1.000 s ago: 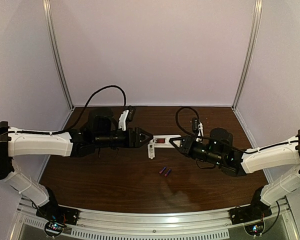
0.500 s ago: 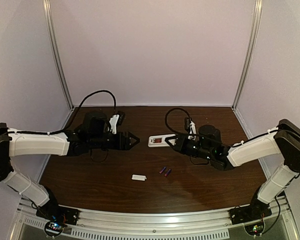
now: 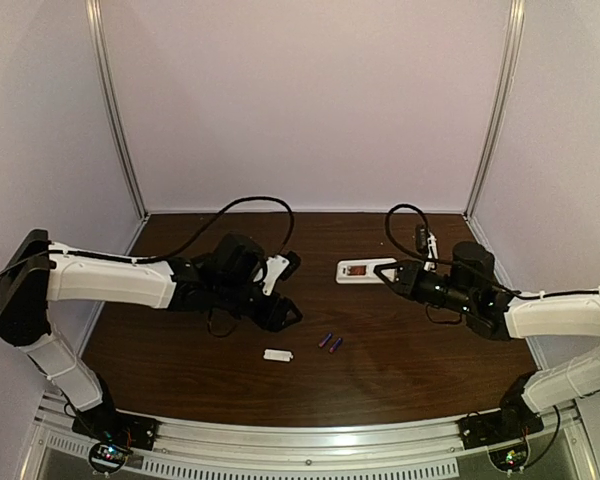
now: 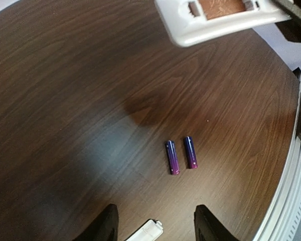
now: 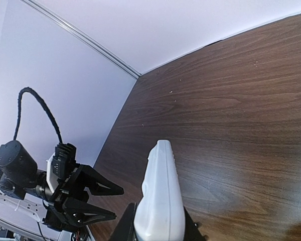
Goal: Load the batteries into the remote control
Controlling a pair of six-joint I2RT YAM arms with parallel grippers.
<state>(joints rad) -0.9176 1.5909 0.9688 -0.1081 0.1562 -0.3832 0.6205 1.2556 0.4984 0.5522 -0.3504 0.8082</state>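
The left gripper (image 4: 155,216) hovers low over the dark wooden table (image 3: 180,360), its two black fingers (image 4: 106,227) spread fairly wide and holding nothing. In the left wrist view, a small white cover piece (image 4: 148,231) lies flat on the wood in the gap between those fingertips, only its end showing at the picture's lower edge. A short way ahead of the left jaws, the batteries (image 4: 172,157) lie side by side on the table, nearly parallel and just apart from each other, with no finger touching them. Farther ahead, well beyond the batteries, the remote control (image 4: 215,17) hangs above the wood, its back turned up and a brownish open recess showing in the white shell. The right gripper (image 5: 159,227) clamps the remote by its front and back faces at one end, jaws narrow against the casing, and the rest of the body juts forward from the fingertips toward the left arm.
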